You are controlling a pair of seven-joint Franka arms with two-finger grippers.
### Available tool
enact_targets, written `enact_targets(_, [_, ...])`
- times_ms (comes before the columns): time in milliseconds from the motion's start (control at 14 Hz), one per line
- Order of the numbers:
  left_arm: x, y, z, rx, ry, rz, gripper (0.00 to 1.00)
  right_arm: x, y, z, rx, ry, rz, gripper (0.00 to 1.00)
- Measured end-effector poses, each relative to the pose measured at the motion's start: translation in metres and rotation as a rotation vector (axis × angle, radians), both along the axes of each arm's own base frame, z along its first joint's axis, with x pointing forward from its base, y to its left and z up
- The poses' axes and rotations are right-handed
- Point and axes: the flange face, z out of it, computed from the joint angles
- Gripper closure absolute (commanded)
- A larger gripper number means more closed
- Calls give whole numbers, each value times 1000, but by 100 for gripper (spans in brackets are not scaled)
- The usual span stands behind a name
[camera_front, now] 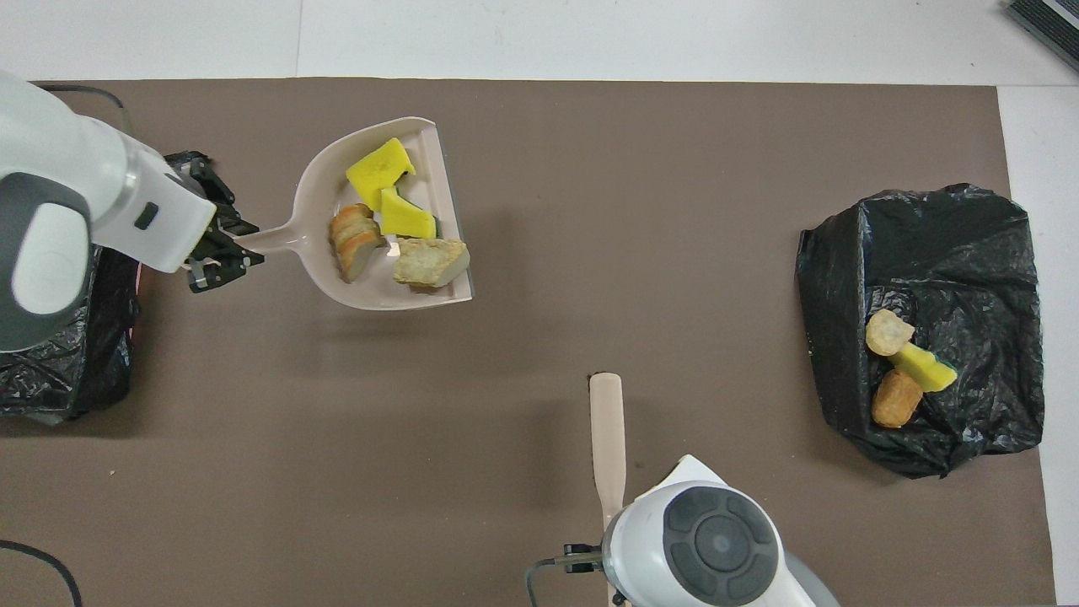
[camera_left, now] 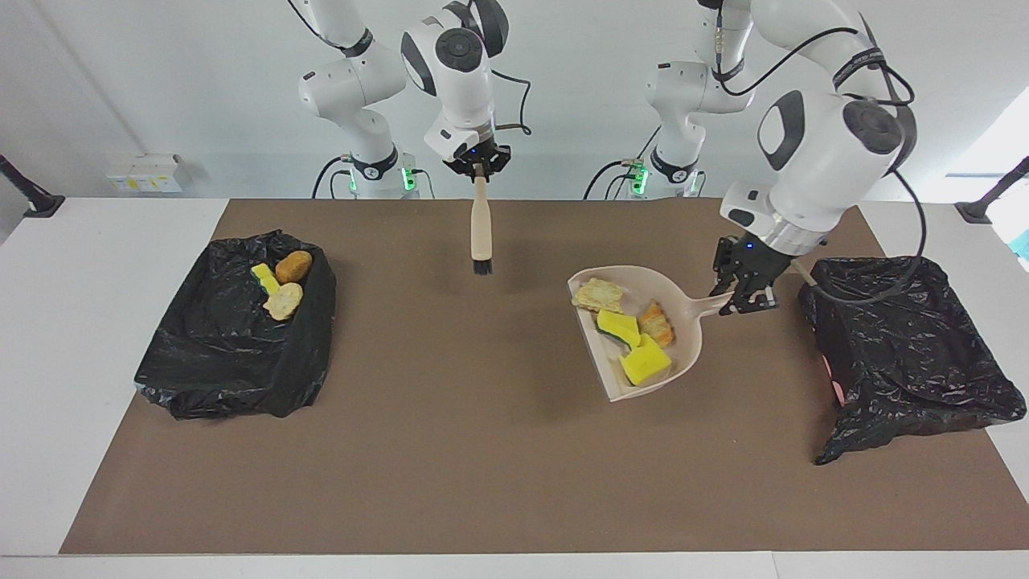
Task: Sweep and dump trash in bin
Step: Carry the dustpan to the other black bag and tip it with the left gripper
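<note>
Four pieces of trash point(camera_left: 631, 334) are carried in the beige dustpan point(camera_left: 683, 342), which is held in the air over the brown mat point(camera_left: 482, 450), near the black bin point(camera_left: 908, 354) at the left arm's end. Its handle is clamped by the left gripper point(camera_left: 744, 299). Three more pieces point(camera_left: 280, 285) lie in the bin point(camera_left: 233, 354) at the right arm's end. The brush point(camera_left: 481, 229) is held roughly level, bristles down, clamped by the right gripper point(camera_left: 479, 170).
</note>
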Motion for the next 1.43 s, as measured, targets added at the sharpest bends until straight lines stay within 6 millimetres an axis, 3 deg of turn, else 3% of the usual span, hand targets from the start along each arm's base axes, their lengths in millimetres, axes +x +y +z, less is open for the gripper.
enact_targets(214, [8,74,7,2,-24,-17,100,1,20,-31,1,24,10,100])
enact_targets(428, [4,171,7,12,-52,-61,100,-7,40,-62,-20,47,44,100])
enact_targets(784, [-14,296,14,112,-75,-104,100,-14,40,-93,-32,44,44,100])
enact_targets(927, [-12,336,23,205,-71,-116,100,-17,41,-97,-35,46,51,100])
enact_targets(1069, [-3,351,31,320,-64,-150,100,-17,42,-97,-34,44,50,100])
enact_targets(1283, [10,365,41,496,-103,-221,100,-14,42,-101,-31,39,44,30])
enact_targets(1354, [11,370,43,560,-100,-239,100,-14,42,-102,-32,41,42,11])
enact_targets(1426, [12,374,43,625,-83,-263,100,-13,42,-102,-33,42,41,0])
